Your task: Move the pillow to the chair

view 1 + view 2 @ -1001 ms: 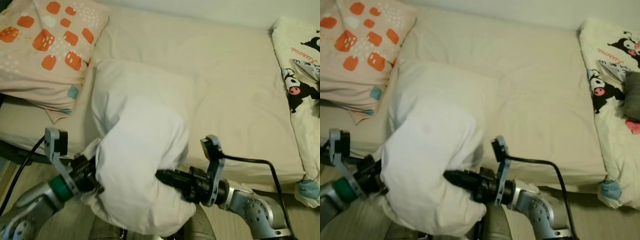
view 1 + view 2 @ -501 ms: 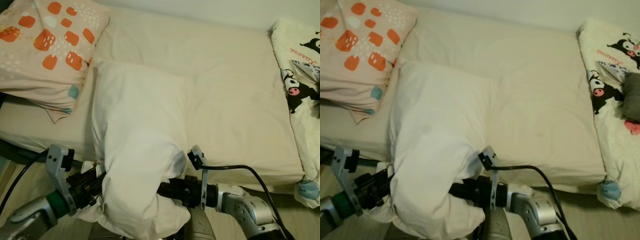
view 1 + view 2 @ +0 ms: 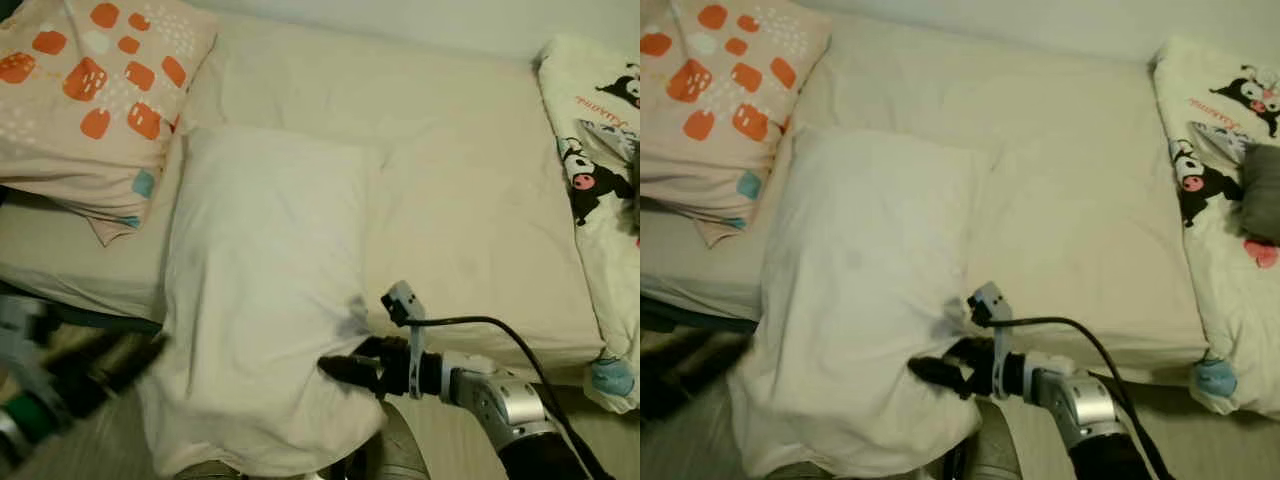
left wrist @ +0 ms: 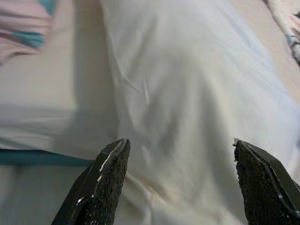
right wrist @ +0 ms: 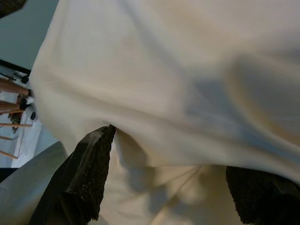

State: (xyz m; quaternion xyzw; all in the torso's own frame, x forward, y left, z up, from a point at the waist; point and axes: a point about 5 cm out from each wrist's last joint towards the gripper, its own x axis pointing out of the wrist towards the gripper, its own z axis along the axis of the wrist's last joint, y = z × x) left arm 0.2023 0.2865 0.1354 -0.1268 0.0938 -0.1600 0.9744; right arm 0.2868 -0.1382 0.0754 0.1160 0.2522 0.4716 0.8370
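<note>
On the bed [image 3: 470,180], near edge: white pillow [image 3: 265,290], lying flat, its lower end hanging over the edge. Right hand [image 3: 345,368] touches the pillow's overhanging end, fingers released. Left hand [image 4: 176,183] released, apart from pillow. Patterned pillow [image 3: 85,95] at far left corner.

Pillow [image 3: 265,300] on bed [image 3: 480,200], overhanging front edge.

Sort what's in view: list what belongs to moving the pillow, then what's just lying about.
Job:
white pillow, hanging over the bed's near edge
left pincer, open, pointed at the pillow
right pincer, at the pillow's lower right edge

Lying about:
orange-patterned pillow
cartoon-print blanket
bed
</note>
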